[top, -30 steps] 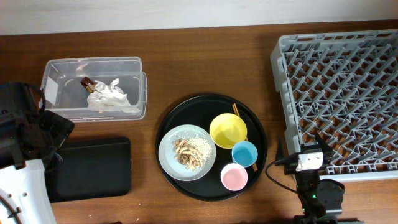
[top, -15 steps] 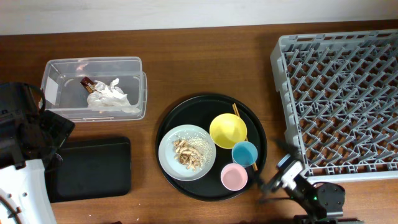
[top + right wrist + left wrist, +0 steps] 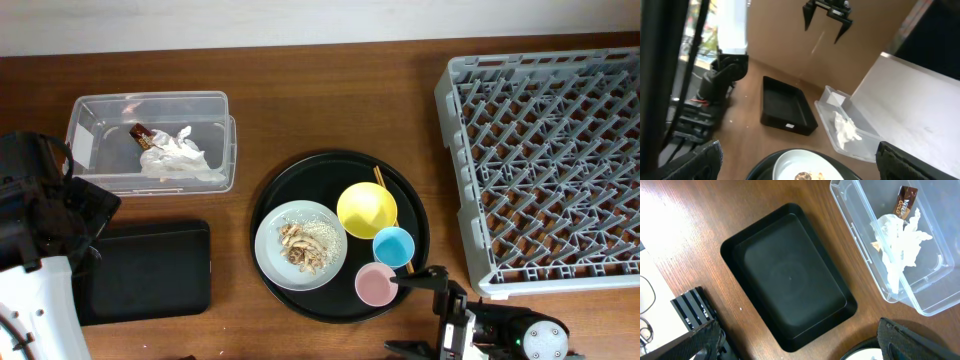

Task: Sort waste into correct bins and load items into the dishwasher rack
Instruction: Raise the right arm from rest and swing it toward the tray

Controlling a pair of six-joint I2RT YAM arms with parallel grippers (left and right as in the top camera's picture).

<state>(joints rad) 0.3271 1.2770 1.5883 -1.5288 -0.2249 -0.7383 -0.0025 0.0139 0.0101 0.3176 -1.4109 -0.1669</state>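
Note:
The clear tub (image 3: 150, 108) at back left holds crumpled white paper (image 3: 178, 155) and a gold-brown wrapper (image 3: 143, 133); both show in the left wrist view (image 3: 897, 240). The shallow black tray (image 3: 150, 270) lies in front of it. The grey-green plate (image 3: 272, 245) carries food scraps (image 3: 300, 247). Yellow bowl (image 3: 366, 210), blue cup (image 3: 393, 246), pink cup (image 3: 376, 285) and chopsticks (image 3: 380, 178) sit beside it. The grey rack (image 3: 545, 160) fills the right. My right gripper (image 3: 415, 312) is open and empty, just right of the pink cup. My left gripper (image 3: 800, 342) is open, above the black tray.
The plate, bowl and cups all sit on a large round black tray (image 3: 340, 157) in the middle. My left arm (image 3: 50, 210) covers the table's left edge. Bare wood lies between the round tray and the rack.
My right arm has swung from the rack's front left corner down and left to the table's front edge, its fingers now beside the pink cup. The left arm has not moved.

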